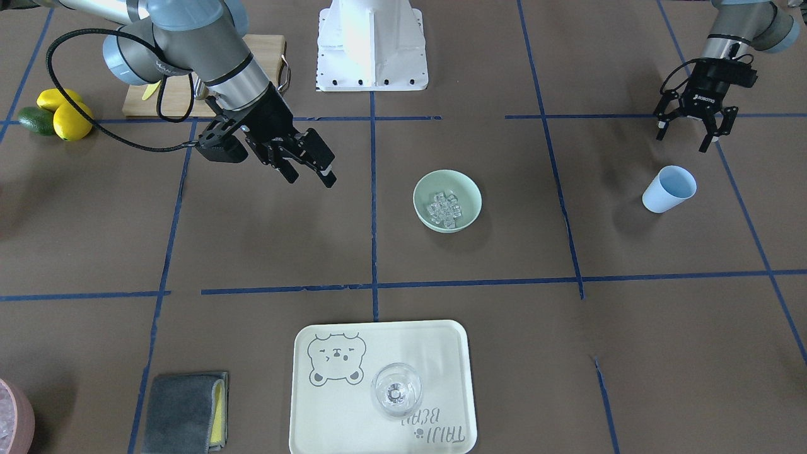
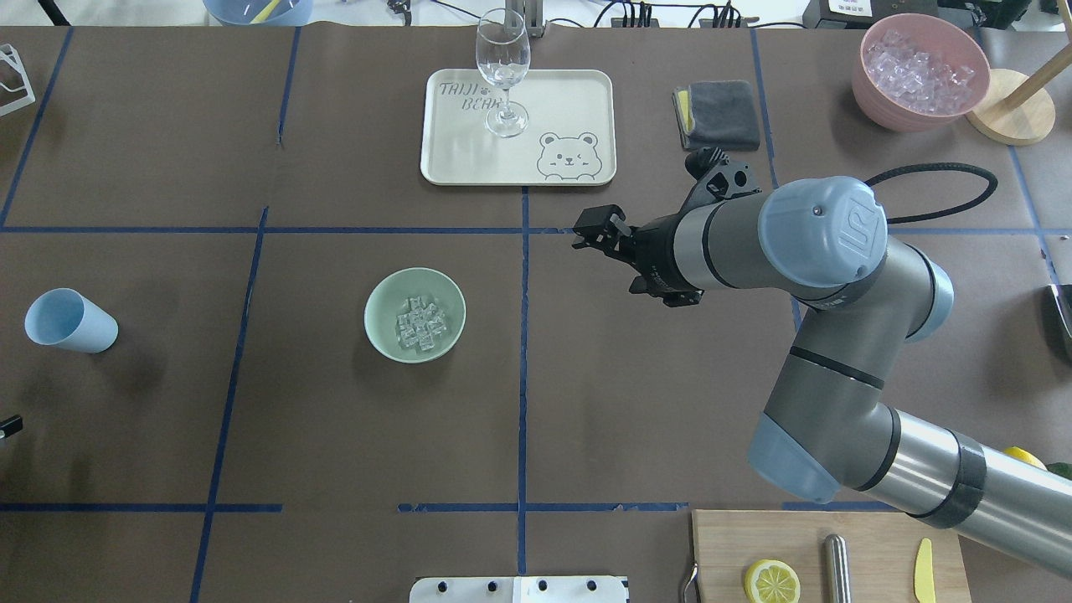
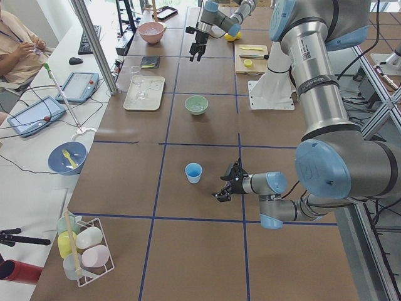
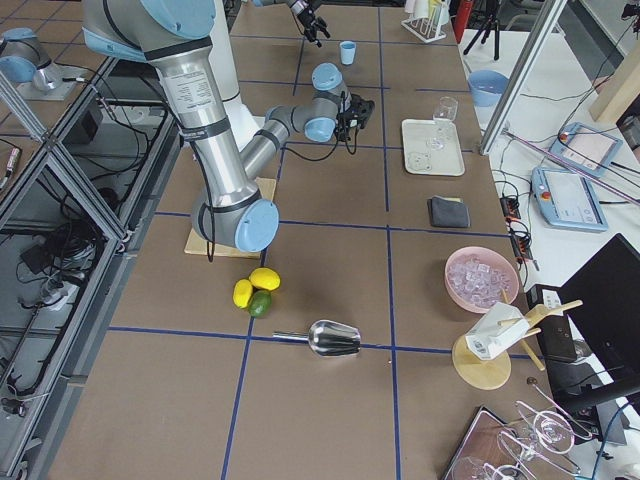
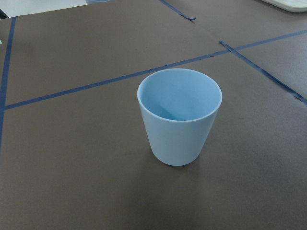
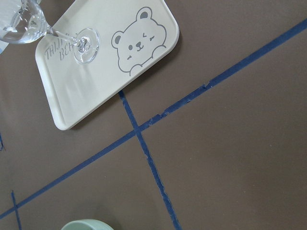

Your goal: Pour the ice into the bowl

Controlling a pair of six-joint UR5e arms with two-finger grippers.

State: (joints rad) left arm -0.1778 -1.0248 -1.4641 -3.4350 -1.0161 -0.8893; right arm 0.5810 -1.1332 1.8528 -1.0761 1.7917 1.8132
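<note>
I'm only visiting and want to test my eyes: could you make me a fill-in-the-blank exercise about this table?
1. The mint-green bowl holds a heap of ____.
2. The light blue cup stands upright and is ____.
3. The wine glass stands on the ____ with the bear drawing.
4. The left hand and the right hand are both open and hold ____.
Missing words: ice; empty; tray; nothing.
</note>
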